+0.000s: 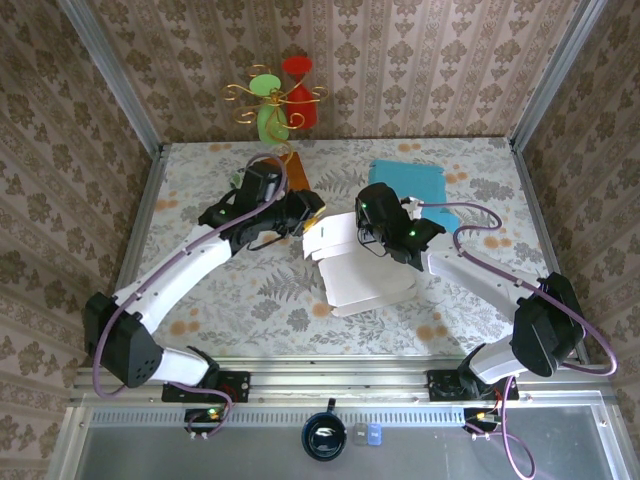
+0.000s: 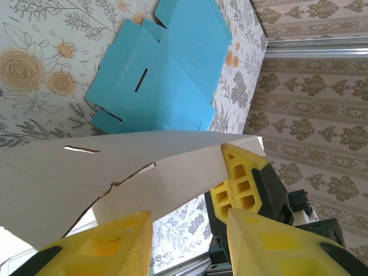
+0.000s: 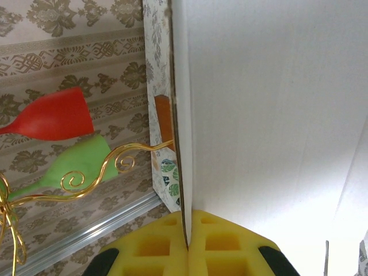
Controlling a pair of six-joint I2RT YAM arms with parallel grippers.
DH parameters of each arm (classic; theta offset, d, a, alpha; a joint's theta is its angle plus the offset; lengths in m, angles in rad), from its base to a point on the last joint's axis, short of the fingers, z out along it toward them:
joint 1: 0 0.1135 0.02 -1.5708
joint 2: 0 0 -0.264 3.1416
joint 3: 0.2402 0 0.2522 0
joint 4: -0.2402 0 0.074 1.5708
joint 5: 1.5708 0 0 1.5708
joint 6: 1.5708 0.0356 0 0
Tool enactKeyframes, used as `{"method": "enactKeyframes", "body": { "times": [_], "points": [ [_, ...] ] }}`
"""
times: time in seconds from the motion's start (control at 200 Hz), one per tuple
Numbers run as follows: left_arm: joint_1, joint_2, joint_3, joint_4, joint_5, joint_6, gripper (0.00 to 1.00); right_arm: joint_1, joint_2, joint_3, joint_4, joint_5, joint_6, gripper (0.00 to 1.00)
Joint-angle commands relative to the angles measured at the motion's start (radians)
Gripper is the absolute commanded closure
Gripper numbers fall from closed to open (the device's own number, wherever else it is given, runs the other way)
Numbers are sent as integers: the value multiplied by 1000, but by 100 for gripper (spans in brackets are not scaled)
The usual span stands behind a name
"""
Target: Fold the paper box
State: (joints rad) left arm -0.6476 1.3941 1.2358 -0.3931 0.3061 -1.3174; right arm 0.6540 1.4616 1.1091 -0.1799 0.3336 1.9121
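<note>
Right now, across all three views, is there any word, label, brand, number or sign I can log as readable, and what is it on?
No readable text in any view.
White paper box: blank faces, no print.
Blue flat carton: plain, only cut slots.
Dark round object at the near rail: any marking is too small to read.

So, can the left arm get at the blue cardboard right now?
Probably not directly: the white box, clamped by the right gripper, sits between the left gripper and the blue cardboard.
</note>
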Motion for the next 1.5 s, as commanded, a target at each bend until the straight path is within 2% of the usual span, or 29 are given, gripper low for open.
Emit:
{"method": "enactKeyframes", "body": {
  "times": [0.0,0.45,0.685,0.835,0.89,0.94,0.975,1.035,1.11,1.215,1.235,1.32,1.405,1.495],
  "points": [
    [-4,21,-22,32,7,-29,61,-5,11,-9,16,23,9,100],
    [-16,89,-13,95,45,-34,67,-8,9,-7,18,12,15,100],
    [-17,98,-8,113,41,-30,78,-7,-1,-13,7,12,35,100],
    [-17,88,-22,124,36,-24,90,-7,-9,-9,-18,11,52,100],
    [-12,80,-32,132,40,-25,90,-7,-14,-4,-43,11,62,100],
    [-2,71,-42,146,51,-22,81,-7,-22,-1,-71,12,77,100],
    [8,60,-47,155,60,-14,72,-7,-27,0,-93,12,90,100],
    [36,31,-51,147,71,15,62,-7,-41,-6,-118,16,115,100],
    [93,-13,-62,108,78,63,58,-8,-58,-14,-142,23,136,100],
    [184,-83,-104,28,100,160,59,-15,-63,-10,-173,17,168,100],
    [222,-94,-117,13,103,187,60,-19,-62,-7,-184,6,182,100],
    [302,-122,-197,-50,128,278,66,-33,-49,11,-212,-36,219,100],
    [341,-129,-314,-3,163,327,73,-43,-37,41,-250,-58,238,100],
    [336,-110,-440,143,187,317,79,-49,-25,61,-278,-55,248,100]
  ]
}}
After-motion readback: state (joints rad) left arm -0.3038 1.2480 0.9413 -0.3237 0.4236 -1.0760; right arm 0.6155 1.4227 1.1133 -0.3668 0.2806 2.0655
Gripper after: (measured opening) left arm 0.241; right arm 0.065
